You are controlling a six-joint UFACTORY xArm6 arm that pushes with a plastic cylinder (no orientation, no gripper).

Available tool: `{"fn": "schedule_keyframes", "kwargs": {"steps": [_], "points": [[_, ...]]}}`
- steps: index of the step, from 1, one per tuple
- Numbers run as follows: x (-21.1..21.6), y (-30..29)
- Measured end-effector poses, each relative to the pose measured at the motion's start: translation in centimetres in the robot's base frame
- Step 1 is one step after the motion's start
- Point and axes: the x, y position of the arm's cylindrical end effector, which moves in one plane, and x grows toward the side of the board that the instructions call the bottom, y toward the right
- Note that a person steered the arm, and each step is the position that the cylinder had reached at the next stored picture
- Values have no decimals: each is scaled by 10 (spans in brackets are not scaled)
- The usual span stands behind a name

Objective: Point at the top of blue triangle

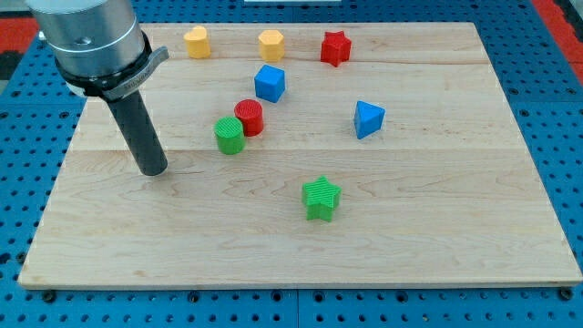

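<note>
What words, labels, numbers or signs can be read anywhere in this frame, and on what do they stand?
None: no readable text shows in the camera view.
The wooden board, the blue triangle, the other coloured blocks and the dark rod ending in my tip are all unmarked.
The blue perforated surface around the board shows only holes.

My tip (155, 170) far left of blue triangle (368, 118)

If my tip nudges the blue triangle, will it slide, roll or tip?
The blue triangle would probably slide: it looks squat and flat-based. The smooth wooden board likely gives little grip. An off-centre push may spin it. My tip is far toward the view's left.
</note>
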Motion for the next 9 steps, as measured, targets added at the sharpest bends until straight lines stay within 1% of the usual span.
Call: {"fn": "schedule_keyframes", "kwargs": {"steps": [1,3,5,6,7,8,9], "points": [[-4,11],[-27,28],[-46,76],[-56,71],[-60,83],[-60,119],[-60,120]]}}
